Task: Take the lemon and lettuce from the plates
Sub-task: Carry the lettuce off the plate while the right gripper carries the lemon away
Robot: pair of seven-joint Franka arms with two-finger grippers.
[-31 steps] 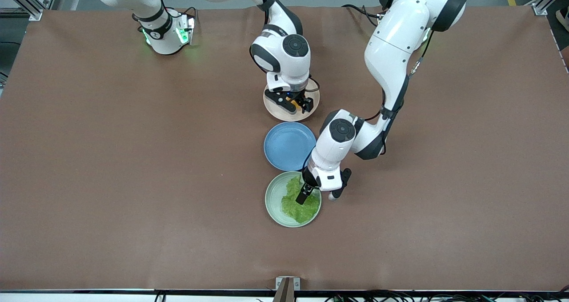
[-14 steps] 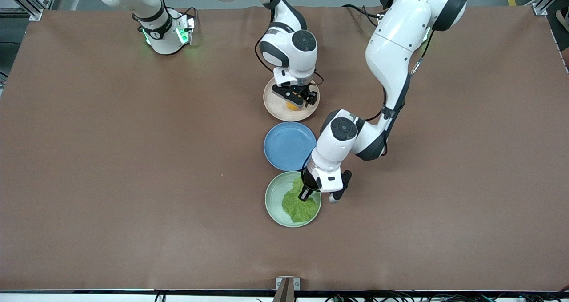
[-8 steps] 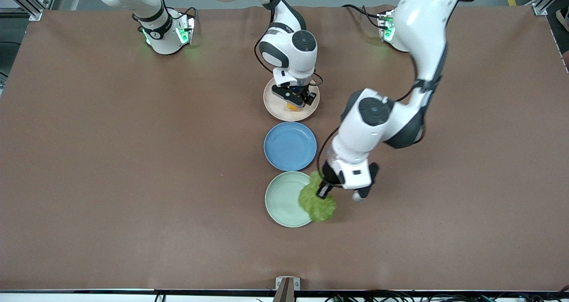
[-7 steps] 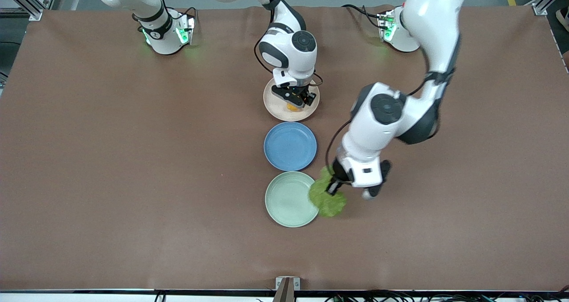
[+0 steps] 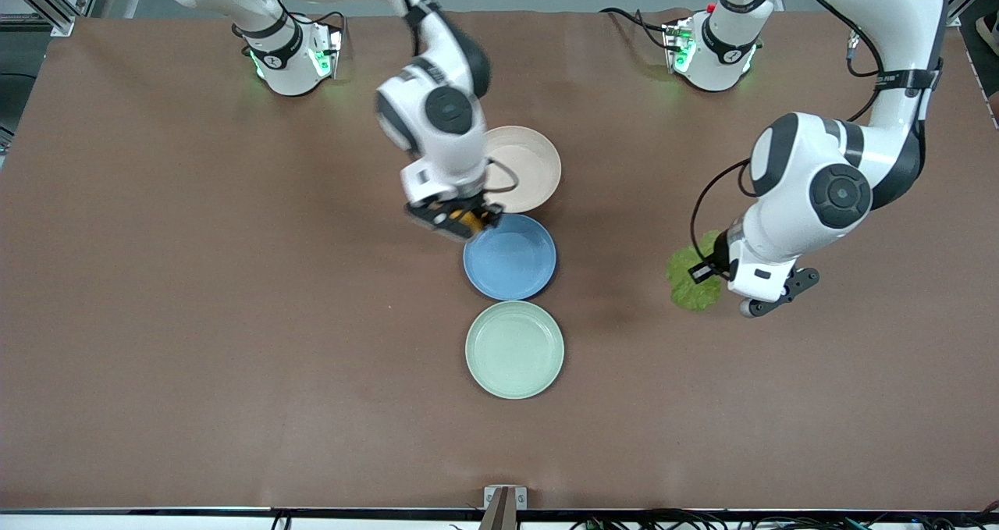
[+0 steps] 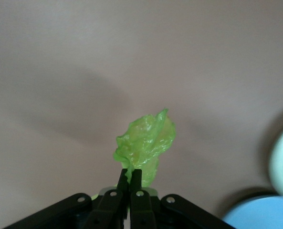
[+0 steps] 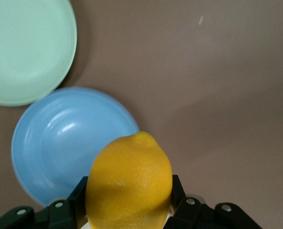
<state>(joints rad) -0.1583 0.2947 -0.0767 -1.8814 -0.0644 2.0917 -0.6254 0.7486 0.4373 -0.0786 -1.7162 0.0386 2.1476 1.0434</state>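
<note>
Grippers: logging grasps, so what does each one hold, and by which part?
The left gripper pinches the lettuce at one edge. The right gripper clamps the lemon across its sides.

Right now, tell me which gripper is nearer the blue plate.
Right. The right gripper, shut on the lemon, hangs over the blue plate's rim. The left gripper, holding the lettuce, is over bare table toward its own end.

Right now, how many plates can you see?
3, in a row: the beige-pink plate farthest from the front camera, the blue plate in the middle, the mint green plate nearest. None looks hidden.
</note>
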